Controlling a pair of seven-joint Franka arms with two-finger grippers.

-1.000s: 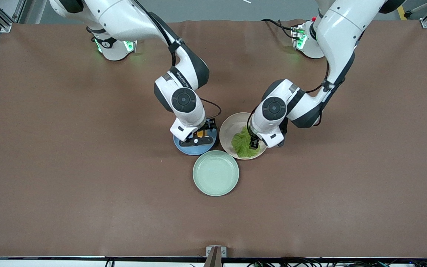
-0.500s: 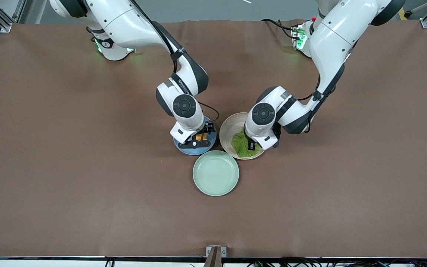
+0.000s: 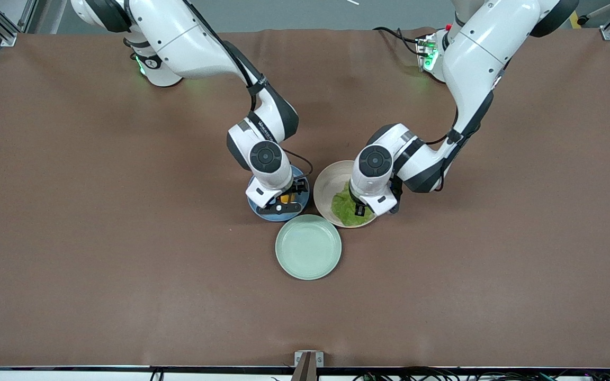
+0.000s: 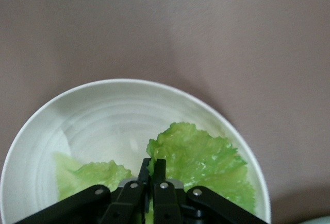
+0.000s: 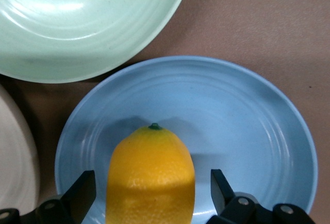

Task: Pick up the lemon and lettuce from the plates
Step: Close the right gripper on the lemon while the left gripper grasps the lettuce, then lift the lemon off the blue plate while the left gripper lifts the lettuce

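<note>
Brown matting covers the whole table, with three plates clustered at its middle. Down in the beige plate, the left gripper has its fingertips pinched together on a fold of the lettuce, which lies in the part of that plate nearer the front camera. The leaf looks thin, limp and very light, so a pinch at a raised crinkle seems the right hold; taken at the ragged edge it would likely tear or slip. Over the blue plate, the right gripper stands with its fingers spread wide and clear on either side of the lemon, not touching it. The lemon sits on that plate with its stem tip pointing toward the mint-green plate. It seems firm, smooth and rounded, apt to roll or squirt out, so the pads should close across its widest middle. The mint-green plate holds nothing and lies nearest the front camera, just beside the other two. Both arms reach in from their bases to this cluster.
</note>
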